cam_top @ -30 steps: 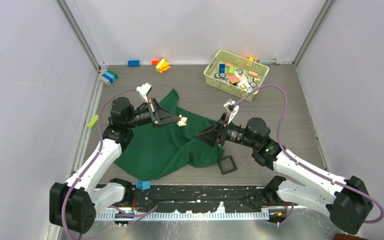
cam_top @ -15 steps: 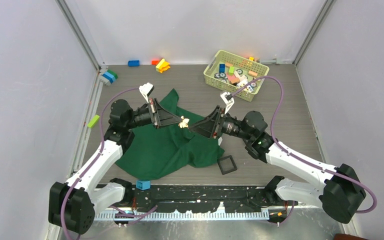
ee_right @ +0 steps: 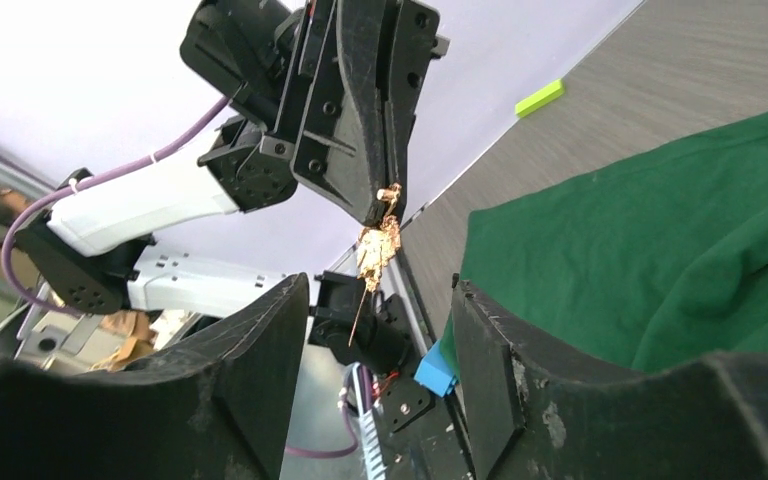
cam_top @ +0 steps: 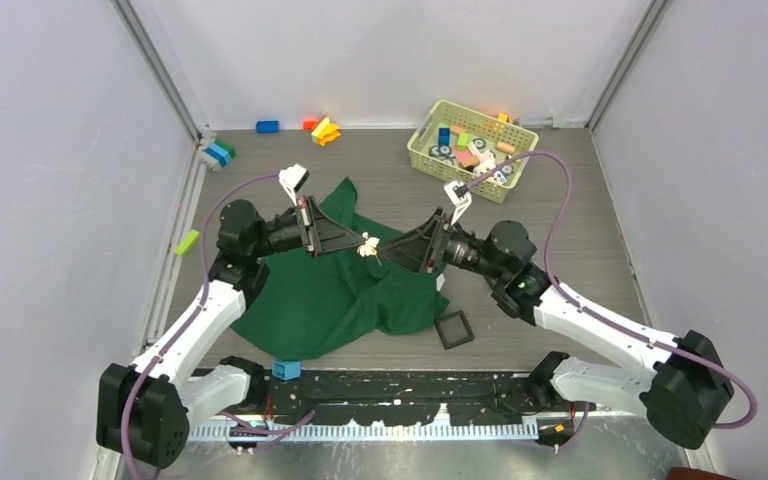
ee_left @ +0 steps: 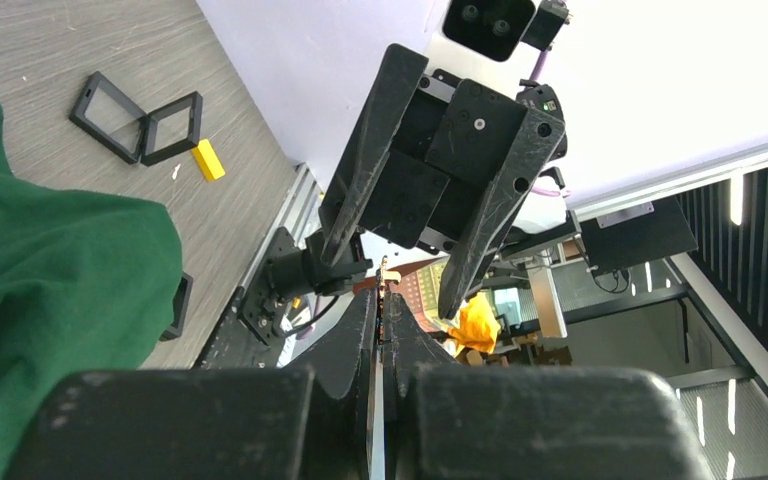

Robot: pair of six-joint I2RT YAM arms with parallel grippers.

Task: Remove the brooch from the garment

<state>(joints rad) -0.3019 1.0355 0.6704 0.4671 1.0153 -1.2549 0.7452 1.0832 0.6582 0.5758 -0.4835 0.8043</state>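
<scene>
Starting at the left of the top view, you will find a green block (cam_top: 186, 242) on the side rail, well apart from the work. Next comes your left gripper (cam_top: 357, 243), reaching rightward over the garment (cam_top: 330, 295), a large, limp, dark green cloth lying in folds on the table (cam_top: 580, 200). Its fingers are clamped tight together, and the wrist views show them pinching the brooch (cam_top: 368, 246) at the very tip.

The brooch is in the air above the upper middle of the garment, between the two gripper tips. From above it reads as a tiny, pale, spiky ornament. From the right wrist it looks golden and glittering, a small jagged cluster hanging below the left fingertips with a thin pin trailing downward. In that view it hangs clear of the cloth.

Your right gripper (cam_top: 388, 252) faces the left one tip to tip, its jaws spread apart with one finger on either side of the brooch. It grips nothing. Whether either finger touches the brooch cannot be told.

Further right, a black square tray (cam_top: 453, 329) lies on the table just beside the garment's lower right edge. A pale green basket (cam_top: 420, 130) of coloured blocks stands near the back, well apart.
</scene>
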